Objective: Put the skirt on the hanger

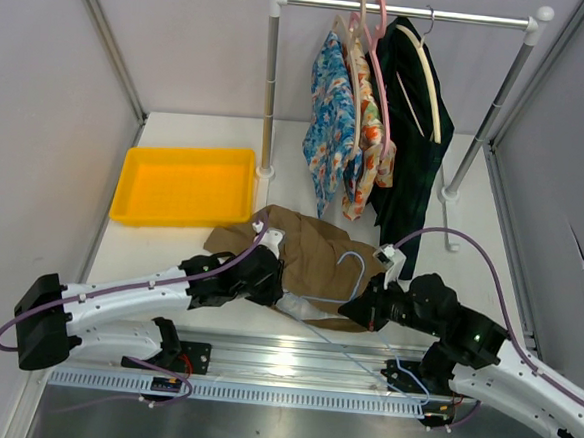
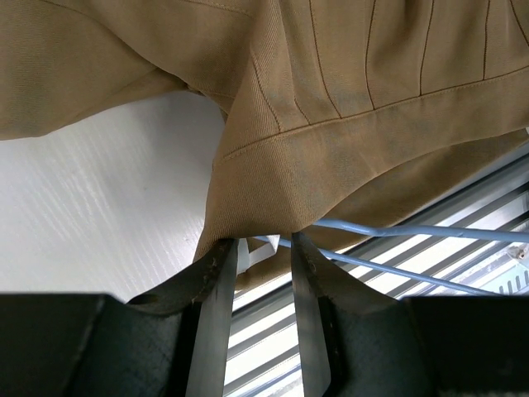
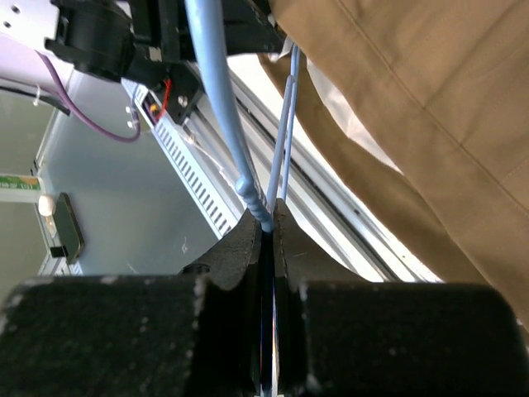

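Note:
The tan skirt (image 1: 315, 249) lies crumpled on the white table in front of the rack; up close it fills the left wrist view (image 2: 331, 124). My left gripper (image 1: 280, 278) (image 2: 260, 244) sits at its near-left edge, jaws part open and not yet gripping the fabric, a white label hanging between them. The pale blue wire hanger (image 1: 352, 270) lies partly on and under the skirt's near side, its wires (image 2: 413, 231) crossing below the fabric. My right gripper (image 1: 358, 309) (image 3: 269, 219) is shut on the hanger's twisted neck (image 3: 219, 99), with the skirt (image 3: 430, 124) just beside it.
A yellow tray (image 1: 184, 183) sits at the back left. The clothes rack (image 1: 407, 12) holds floral garments (image 1: 333, 132) and a dark green garment (image 1: 412, 147) on pink (image 1: 379, 55) and cream (image 1: 432, 78) hangers. A metal rail (image 1: 292, 364) runs along the near edge.

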Tool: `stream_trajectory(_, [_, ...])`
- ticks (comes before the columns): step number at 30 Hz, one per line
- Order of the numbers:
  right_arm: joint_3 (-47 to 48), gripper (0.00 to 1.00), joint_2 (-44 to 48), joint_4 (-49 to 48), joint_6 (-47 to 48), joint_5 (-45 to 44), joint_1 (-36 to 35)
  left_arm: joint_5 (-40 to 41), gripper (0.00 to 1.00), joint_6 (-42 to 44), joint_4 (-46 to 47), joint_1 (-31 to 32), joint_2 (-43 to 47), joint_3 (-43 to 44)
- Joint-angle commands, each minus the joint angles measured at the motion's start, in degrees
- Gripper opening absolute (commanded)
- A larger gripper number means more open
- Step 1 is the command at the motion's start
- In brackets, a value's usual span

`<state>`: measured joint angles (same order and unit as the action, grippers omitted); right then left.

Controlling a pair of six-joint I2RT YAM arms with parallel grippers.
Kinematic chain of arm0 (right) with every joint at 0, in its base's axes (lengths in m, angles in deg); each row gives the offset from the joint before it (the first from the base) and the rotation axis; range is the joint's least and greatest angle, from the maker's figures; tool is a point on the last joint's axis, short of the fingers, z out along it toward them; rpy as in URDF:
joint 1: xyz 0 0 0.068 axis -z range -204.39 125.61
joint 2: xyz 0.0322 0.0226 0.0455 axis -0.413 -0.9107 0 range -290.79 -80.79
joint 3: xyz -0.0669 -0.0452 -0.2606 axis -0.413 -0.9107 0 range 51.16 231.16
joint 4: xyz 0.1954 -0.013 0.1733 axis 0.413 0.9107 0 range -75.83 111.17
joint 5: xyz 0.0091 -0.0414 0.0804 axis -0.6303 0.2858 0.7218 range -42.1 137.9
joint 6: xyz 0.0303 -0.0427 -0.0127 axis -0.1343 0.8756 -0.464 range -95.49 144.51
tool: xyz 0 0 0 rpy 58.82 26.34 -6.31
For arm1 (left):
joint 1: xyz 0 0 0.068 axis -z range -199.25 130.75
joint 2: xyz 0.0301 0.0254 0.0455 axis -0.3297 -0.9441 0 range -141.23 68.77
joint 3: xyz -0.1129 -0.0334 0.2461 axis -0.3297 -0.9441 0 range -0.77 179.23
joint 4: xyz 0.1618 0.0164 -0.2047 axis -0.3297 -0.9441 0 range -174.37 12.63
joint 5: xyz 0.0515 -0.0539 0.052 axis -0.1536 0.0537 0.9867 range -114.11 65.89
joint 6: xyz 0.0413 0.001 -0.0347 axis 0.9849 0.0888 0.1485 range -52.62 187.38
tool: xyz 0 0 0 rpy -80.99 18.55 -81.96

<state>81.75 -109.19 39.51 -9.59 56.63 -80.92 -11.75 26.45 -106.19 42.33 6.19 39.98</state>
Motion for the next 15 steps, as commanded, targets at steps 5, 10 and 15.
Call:
stream_trajectory(5, [-0.8,0.00,3.1,-5.0,-0.7,-4.0,-0.9,1.6,0.38,1.2,1.0,-0.7,0.4,2.7])
stream_trajectory(10, [-1.1,0.00,3.1,-5.0,-0.8,-3.8,-0.8,2.0,0.36,1.1,0.8,-1.1,1.2,2.2])
stream_trajectory(15, [-1.8,0.00,3.6,-5.2,-1.3,-3.1,-0.9,3.5,0.31,1.3,0.1,-1.2,2.3,2.3])
